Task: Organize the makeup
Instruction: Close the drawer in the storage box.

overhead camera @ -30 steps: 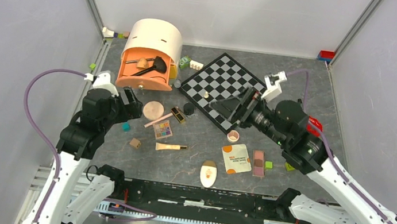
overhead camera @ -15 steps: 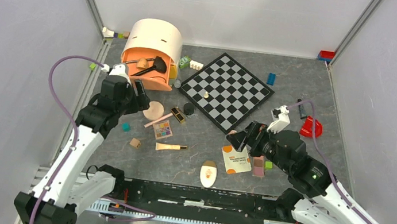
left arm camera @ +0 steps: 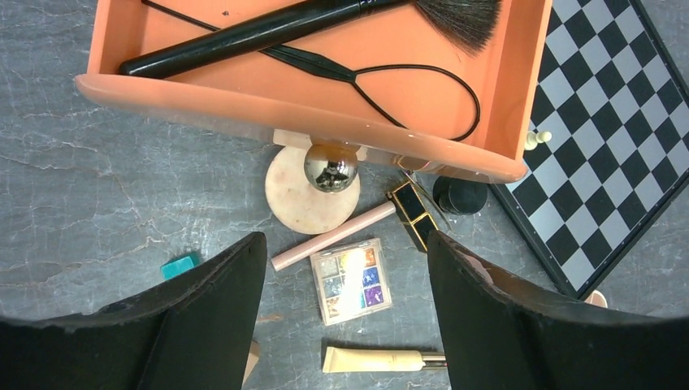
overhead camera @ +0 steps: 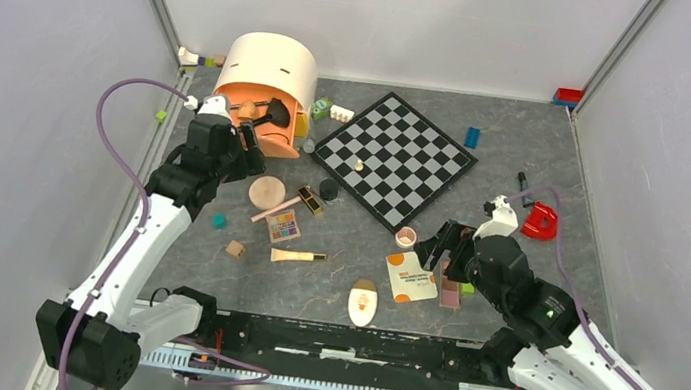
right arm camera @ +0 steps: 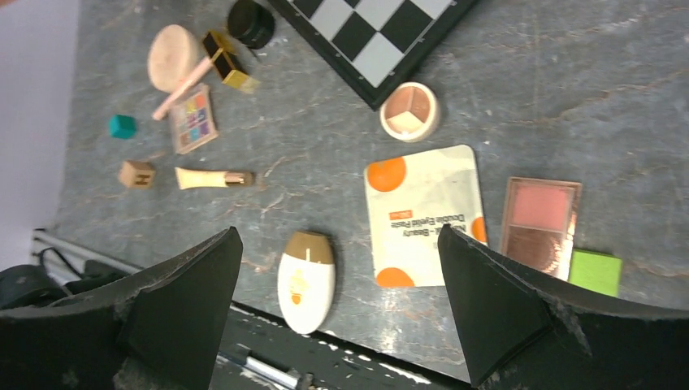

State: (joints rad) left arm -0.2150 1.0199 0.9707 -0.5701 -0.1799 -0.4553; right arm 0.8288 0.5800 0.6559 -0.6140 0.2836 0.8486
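Your left gripper (left arm camera: pixel 345 248) is hanging open with nothing in it, just in front of the orange drawer (left arm camera: pixel 309 114), where 1 black brush (left arm camera: pixel 268 28) is lying. The round peach compact (left arm camera: pixel 305 203) and eyeshadow palette (left arm camera: pixel 351 280) are lying beneath it. Your right gripper (right arm camera: pixel 337 236) is hovering wide open and empty over the white-orange sachet (right arm camera: pixel 422 215), with the blush palette (right arm camera: pixel 538 226) just beside that and the cream oval (right arm camera: pixel 306 280) near.

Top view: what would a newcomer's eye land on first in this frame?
The peach domed box at the far left, its orange drawer pulled open with a black brush inside. Next, the black-and-grey chessboard lying diagonally at the far middle. Small makeup lies scattered on the dark table in front of them, the white-orange sachet the biggest piece.
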